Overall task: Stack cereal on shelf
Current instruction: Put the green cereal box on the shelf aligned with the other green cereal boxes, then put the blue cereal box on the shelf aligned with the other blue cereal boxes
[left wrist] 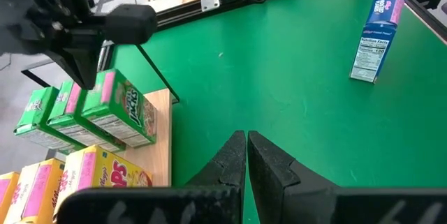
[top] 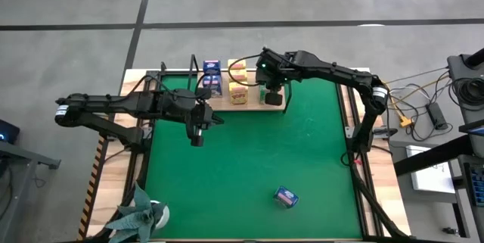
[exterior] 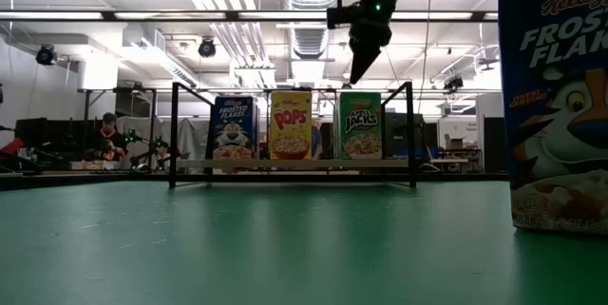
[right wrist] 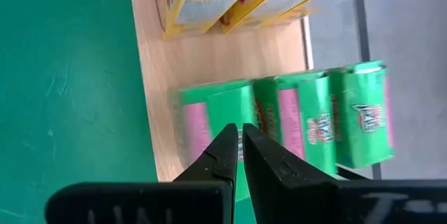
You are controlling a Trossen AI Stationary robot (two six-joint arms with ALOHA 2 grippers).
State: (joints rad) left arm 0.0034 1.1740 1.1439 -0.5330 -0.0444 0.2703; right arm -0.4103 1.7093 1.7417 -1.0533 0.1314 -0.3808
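The shelf, a light wooden board with black wire uprights, stands at the mat's far edge. On it stand rows of cereal boxes: blue, yellow and green. My right gripper hovers shut just above the green row, clear of it. My left gripper hangs shut over the mat's left middle, holding nothing. One more blue cereal box stands on the mat near the front edge; it looms large at the right of the low view.
The green mat lies open between the shelf and the loose blue box. A spiky plant-like object sits at the near left corner. Cables and gear lie off the table's right side. A person sits far behind the table.
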